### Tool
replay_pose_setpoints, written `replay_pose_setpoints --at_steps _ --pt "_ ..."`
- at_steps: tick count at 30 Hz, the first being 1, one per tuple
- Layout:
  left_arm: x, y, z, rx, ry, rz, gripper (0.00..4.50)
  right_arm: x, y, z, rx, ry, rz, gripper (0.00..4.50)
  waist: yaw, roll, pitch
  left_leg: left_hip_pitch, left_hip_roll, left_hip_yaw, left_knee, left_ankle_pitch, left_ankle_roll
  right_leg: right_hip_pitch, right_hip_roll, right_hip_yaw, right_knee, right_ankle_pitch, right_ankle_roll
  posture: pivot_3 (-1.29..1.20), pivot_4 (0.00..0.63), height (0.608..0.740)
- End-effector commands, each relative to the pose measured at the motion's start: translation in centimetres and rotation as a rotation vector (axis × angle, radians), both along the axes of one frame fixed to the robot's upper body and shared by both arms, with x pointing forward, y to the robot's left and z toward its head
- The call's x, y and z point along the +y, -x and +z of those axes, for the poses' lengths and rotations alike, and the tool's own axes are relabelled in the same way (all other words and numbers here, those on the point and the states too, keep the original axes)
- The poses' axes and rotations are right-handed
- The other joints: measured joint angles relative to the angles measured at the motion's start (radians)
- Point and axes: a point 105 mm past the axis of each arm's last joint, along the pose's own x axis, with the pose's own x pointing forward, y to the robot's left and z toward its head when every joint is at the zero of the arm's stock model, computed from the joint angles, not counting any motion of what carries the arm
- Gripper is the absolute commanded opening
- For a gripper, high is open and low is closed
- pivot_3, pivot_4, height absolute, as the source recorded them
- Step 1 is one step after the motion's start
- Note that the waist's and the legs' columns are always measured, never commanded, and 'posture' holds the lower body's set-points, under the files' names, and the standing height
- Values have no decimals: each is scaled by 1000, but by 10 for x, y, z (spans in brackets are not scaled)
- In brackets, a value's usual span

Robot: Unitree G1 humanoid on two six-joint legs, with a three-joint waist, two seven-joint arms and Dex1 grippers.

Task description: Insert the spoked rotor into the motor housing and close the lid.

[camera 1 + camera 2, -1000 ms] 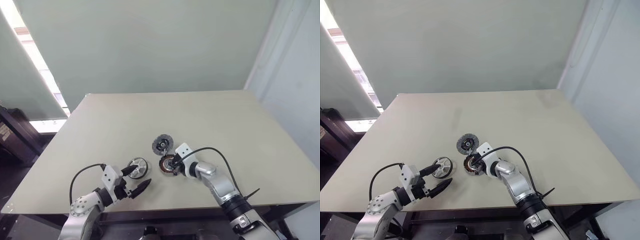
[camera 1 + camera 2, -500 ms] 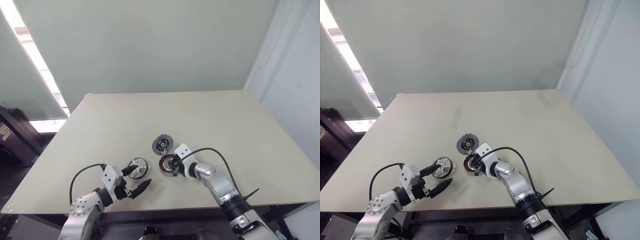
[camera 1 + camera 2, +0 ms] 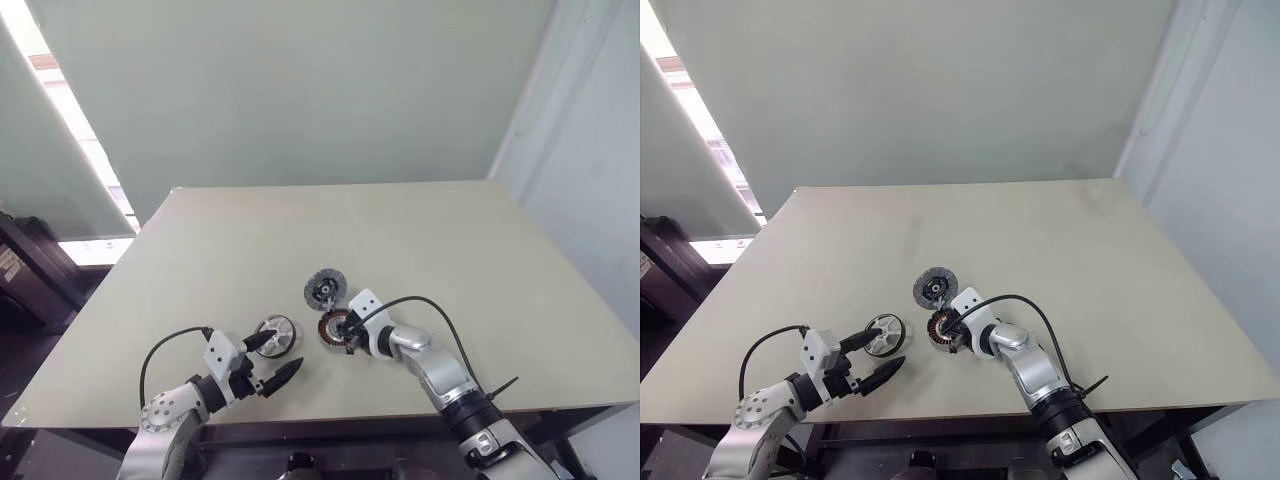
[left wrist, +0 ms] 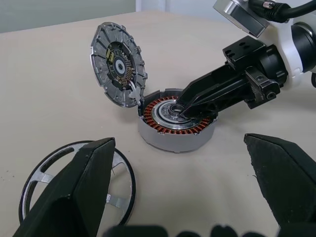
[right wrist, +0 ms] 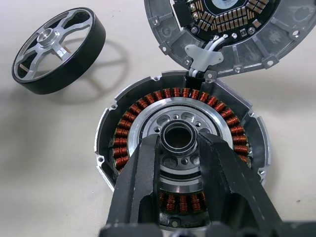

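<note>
Right gripper (image 5: 178,148) pinches housing (image 3: 336,329) hub at table (image 3: 480,260) centre, lid (image 3: 324,288) hinged open at 12; left gripper (image 3: 272,360) gapes wide beside rotor (image 3: 275,331) at 9: grip rim squarely, lower level.

Head cameras overlook the table (image 3: 480,250); wrist cameras closely share the motor housing (image 5: 182,158).

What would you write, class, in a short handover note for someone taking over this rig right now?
Left gripper: open, empty, poised at the spoked rotor lying flat on the table.
Right gripper: fingers closed on the small ring at the centre of the motor housing.
Lid: hinged open, standing tilted at the housing's rim.
Done: the housing is open.
Left: insert the rotor, close the lid.
</note>
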Motion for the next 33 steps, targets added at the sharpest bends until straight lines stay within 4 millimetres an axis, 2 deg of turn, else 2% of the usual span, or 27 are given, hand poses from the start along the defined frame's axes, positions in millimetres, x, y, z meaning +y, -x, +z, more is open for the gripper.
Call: replay_pose_setpoints --at_steps 1,33 --pt "-3 -4 12 -50 -9 -21 4500 4 -4 12 -44 -20 4 799 0 0 0 0 0 0 0 0 0 0 0 0 0 0 0 0 0 740" --pt "-6 -3 13 -50 -10 -35 4500 0 -7 8 -44 2 -13 799 0 0 0 0 0 0 0 0 0 0 0 0 0 0 0 0 0 740"
